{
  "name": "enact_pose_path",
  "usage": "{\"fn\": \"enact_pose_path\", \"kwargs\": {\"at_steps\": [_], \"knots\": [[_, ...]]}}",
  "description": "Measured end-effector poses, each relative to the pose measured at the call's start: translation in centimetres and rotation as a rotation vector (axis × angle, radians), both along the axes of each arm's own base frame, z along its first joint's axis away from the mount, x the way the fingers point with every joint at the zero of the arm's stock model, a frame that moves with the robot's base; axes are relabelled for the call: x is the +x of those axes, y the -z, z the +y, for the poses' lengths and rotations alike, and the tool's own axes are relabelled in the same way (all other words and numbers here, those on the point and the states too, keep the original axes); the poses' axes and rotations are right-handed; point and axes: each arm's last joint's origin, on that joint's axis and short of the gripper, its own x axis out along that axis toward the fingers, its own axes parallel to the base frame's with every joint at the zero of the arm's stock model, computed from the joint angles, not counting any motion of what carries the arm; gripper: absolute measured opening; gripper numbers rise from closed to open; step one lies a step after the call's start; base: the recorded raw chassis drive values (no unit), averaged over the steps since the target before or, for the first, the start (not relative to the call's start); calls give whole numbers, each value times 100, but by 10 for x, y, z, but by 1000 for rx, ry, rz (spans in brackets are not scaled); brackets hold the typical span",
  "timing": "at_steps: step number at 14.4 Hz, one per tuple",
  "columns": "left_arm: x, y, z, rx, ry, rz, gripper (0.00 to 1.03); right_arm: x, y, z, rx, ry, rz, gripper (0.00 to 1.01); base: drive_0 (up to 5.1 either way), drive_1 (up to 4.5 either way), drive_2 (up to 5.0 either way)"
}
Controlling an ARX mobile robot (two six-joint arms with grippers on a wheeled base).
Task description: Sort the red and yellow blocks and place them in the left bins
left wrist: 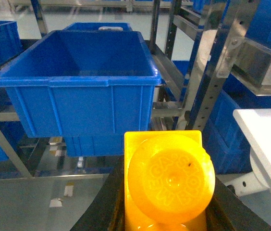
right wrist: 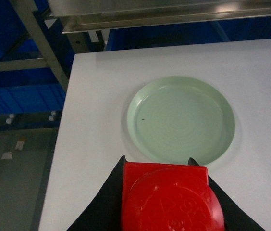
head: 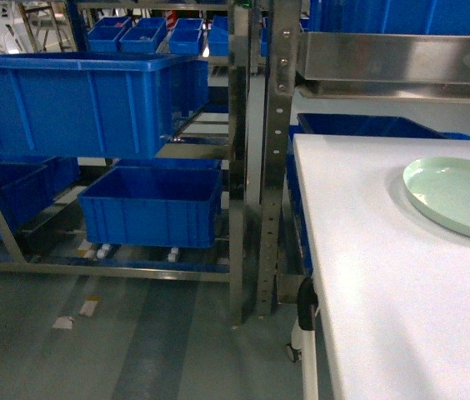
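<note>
The yellow brick (left wrist: 166, 180) sits pinched in the left gripper (left wrist: 164, 192), stud toward the camera. The blue bin (left wrist: 78, 79) lies at about 11 o'clock from it on the rack. The red cube (right wrist: 166, 197) is clamped in the right gripper (right wrist: 166, 202), with the green plate (right wrist: 181, 118) at 12 o'clock. Both bricks look light, rigid and glossy, likely slippery; flat side walls give the surest hold.

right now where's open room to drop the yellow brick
The upper blue crate ahead of the left tool shows a bare inside. White table is bare between its left edge and the pale green plate. The steel rack uprights crowd the gap between.
</note>
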Motion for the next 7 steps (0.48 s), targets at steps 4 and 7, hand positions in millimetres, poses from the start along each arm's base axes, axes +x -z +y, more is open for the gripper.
{"fn": "enact_pose_path", "kwargs": {"at_steps": [4, 7], "knots": [[0, 0, 0, 0, 0, -1, 27, 0, 0, 0, 0, 0, -1, 27, -485, 328, 160], [0, 0, 0, 0, -1, 2, 27, 0, 0, 0, 0, 0, -1, 27, -478, 357, 133]]}}
